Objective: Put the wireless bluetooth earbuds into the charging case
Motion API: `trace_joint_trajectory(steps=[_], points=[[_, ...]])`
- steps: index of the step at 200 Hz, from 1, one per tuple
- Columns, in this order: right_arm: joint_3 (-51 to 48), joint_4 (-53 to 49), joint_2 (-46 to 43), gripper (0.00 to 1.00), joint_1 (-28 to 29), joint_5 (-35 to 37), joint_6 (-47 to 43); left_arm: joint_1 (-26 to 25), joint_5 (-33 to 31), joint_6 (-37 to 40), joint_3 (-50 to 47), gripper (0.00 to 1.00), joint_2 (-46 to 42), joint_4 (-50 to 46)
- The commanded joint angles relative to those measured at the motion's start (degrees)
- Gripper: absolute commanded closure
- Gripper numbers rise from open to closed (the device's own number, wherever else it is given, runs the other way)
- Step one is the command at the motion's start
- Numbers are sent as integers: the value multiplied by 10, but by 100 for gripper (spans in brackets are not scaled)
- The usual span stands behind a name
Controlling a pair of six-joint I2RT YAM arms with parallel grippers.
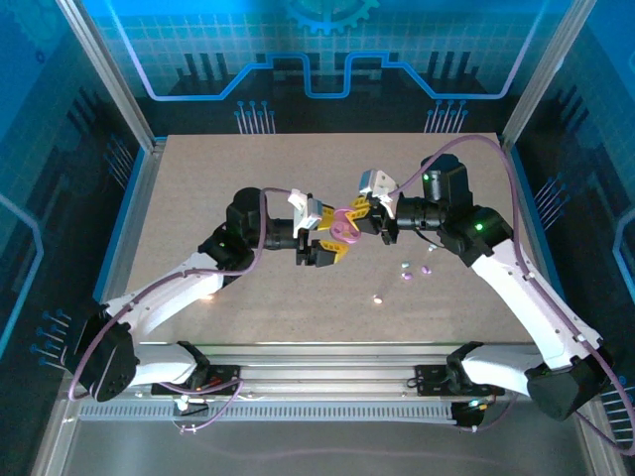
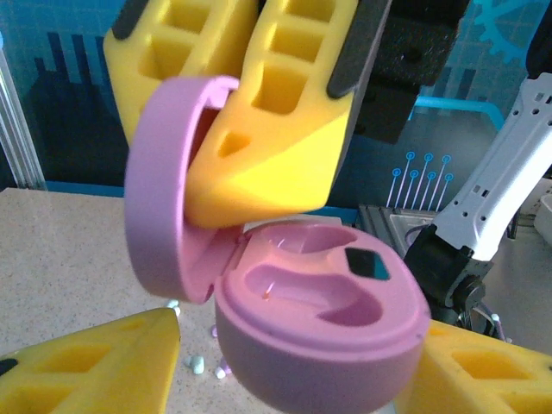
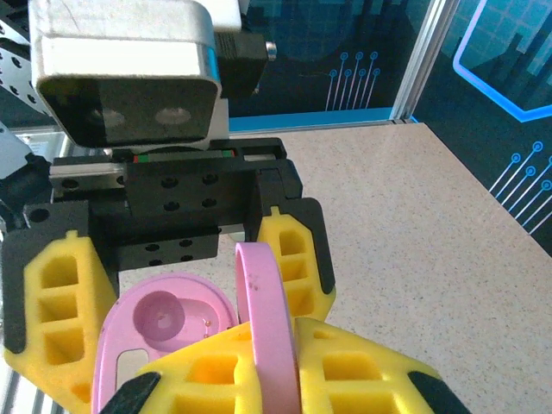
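The pink charging case (image 1: 344, 232) hangs open above the table's middle, between both grippers. My right gripper (image 1: 357, 211) (image 3: 274, 345) is shut on its upright lid (image 3: 264, 302) (image 2: 164, 198). The base (image 2: 319, 332) (image 3: 164, 323), with two bare hollows, lies between the yellow fingers (image 2: 95, 362) of my left gripper (image 1: 331, 238) (image 2: 302, 354). They stand open, with a gap between the left finger and the base. Several tiny pale and purplish earbuds (image 1: 407, 269) (image 2: 197, 364) lie loose on the table, right of and below the case.
The speckled tabletop (image 1: 218, 178) is bordered by blue panels and metal frame posts (image 1: 134, 94). The right arm (image 1: 496, 258) arcs over the table's right side, the left arm (image 1: 179, 288) over the near left. The left wrist camera housing (image 3: 121, 78) faces the right wrist camera closely.
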Motion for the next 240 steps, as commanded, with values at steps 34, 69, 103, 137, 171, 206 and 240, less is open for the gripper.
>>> trace_joint_trajectory(steps=[34, 69, 103, 137, 171, 206, 240], points=[[-16, 14, -14, 94, 2, 9, -15, -4, -3, -21, 16, 35, 11, 39], [-16, 15, -16, 94, 3, 12, -13, -4, -7, -19, 18, 45, 12, 33], [-17, 20, -16, 94, 3, 6, -7, -5, -6, -11, 19, 52, 11, 23], [-15, 14, -13, 91, 3, 7, -3, -5, -7, -7, 19, 61, 10, 19], [-11, 11, -13, 87, 3, 18, 9, -5, -10, -3, 15, 65, 9, 19], [-3, -5, -20, 71, 0, 53, 26, -5, -11, -2, 5, 66, 5, 26], [4, -7, -49, 63, -13, 65, 89, -5, -32, 2, -6, 66, -1, 33]])
